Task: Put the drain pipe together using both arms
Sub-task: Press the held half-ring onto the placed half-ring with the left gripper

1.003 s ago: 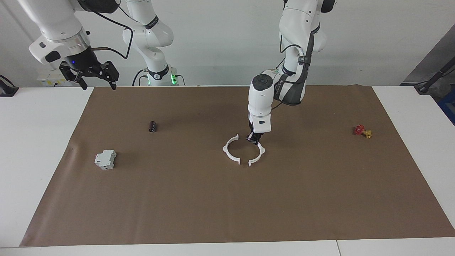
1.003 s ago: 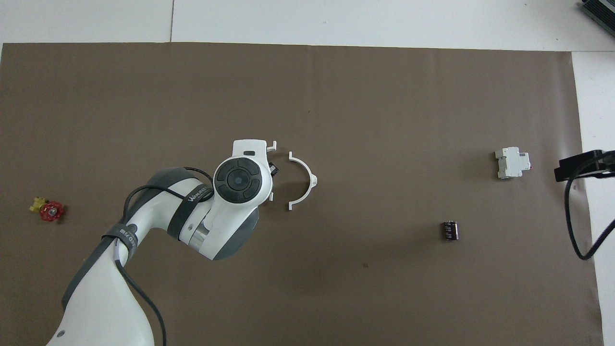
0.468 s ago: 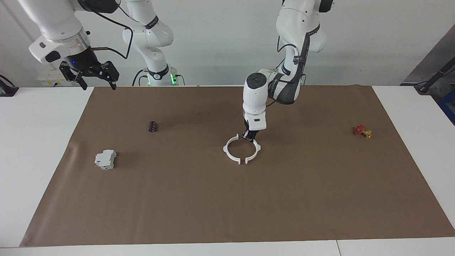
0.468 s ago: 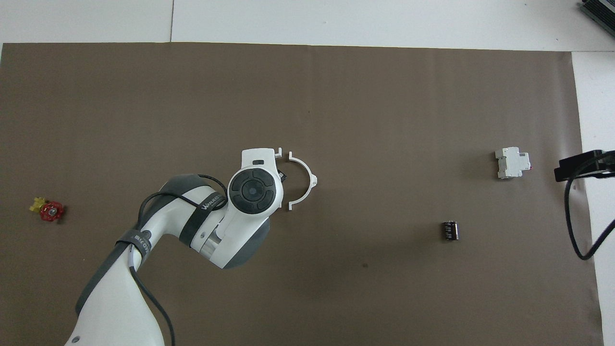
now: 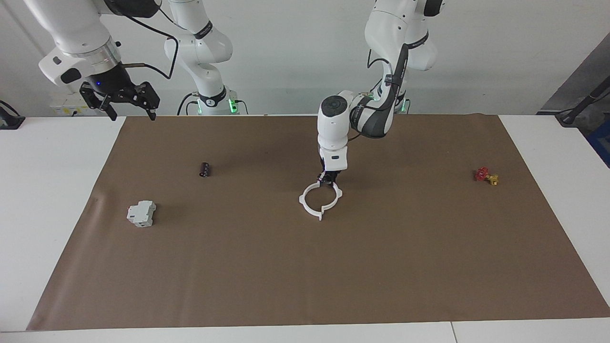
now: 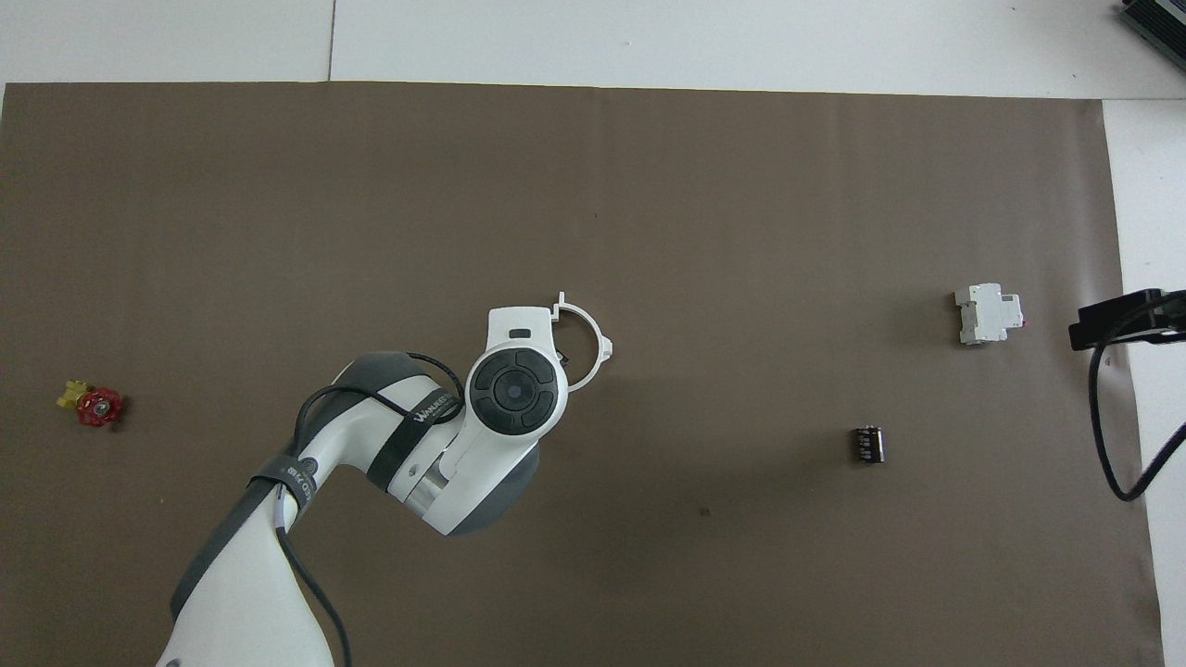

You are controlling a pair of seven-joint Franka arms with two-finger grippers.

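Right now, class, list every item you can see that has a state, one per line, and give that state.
Drain pipe: two half-rings brought together into one ring, flat on the mat.
Left tool: shut, down at the ring's edge nearest the robots.
Right tool: open, raised, waiting, holding nothing.
Grey-white block: resting on the mat, untouched.

Two thin white plastic half-ring arcs [image 5: 320, 200] are lying joined into one tabbed ring mid-mat on the brown paper sheet [image 5: 381, 267]. Left gripper [image 5: 328, 180], fingertips pinched shut, is gripping the ring's rim at about 1 o'clock. Right gripper [image 5: 125, 101], fingers spread, is waiting raised over the mat's corner at the right arm's end. Small black cylinder [image 5: 204, 169] is sitting at the ring's 10 o'clock, grey-white boxy block [image 5: 141, 213] at 9, red-and-yellow valve piece [image 5: 486, 176] at 3.
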